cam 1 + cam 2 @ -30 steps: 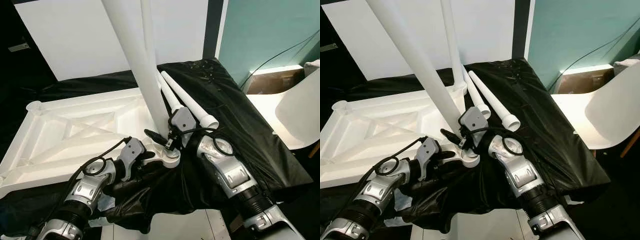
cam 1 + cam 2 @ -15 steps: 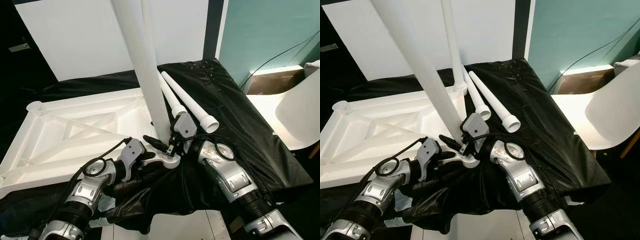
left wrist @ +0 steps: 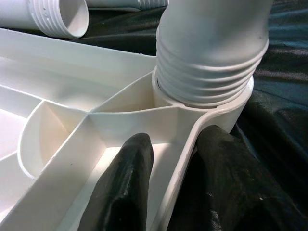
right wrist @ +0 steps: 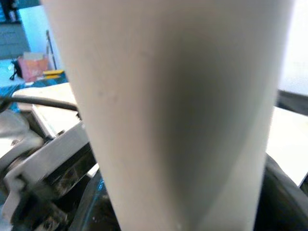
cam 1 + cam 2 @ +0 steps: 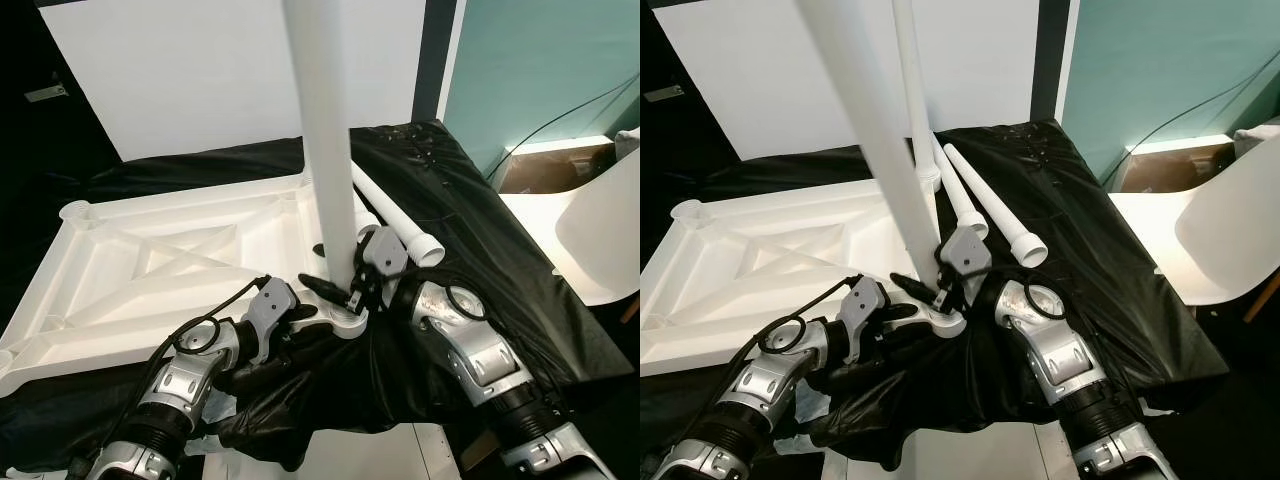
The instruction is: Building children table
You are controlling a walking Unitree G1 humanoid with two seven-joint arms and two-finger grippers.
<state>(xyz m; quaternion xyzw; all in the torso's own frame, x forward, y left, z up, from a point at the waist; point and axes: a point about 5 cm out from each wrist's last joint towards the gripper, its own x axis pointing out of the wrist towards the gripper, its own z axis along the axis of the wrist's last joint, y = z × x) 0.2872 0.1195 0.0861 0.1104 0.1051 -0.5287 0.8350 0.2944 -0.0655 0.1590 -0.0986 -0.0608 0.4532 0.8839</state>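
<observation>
A white plastic tabletop lies upside down on a black cloth, its ribbed underside facing up. At its near corner, a white table leg stands almost upright with its threaded end seated in the corner socket — the left wrist view shows several threads still exposed above the socket rim.

The right gripper is at the base of this leg, its black fingers set on either side of the tube just above the socket; it appears to be clasping the leg, though the fingertips are partly hidden behind it. In the right wrist view the leg stands very close and blurred.

The left gripper stands open astride the rim of the tabletop at the same corner, one finger inside the rim wall and the other outside it, directly below the socket. In the head views it sits low, at the near edge of the tabletop.

A second leg stands upright in the far corner socket. Two loose legs lie side by side on the cloth just beyond the right gripper, threaded ends pointing toward the robot. A white chair stands off to the right, well apart from the work.
</observation>
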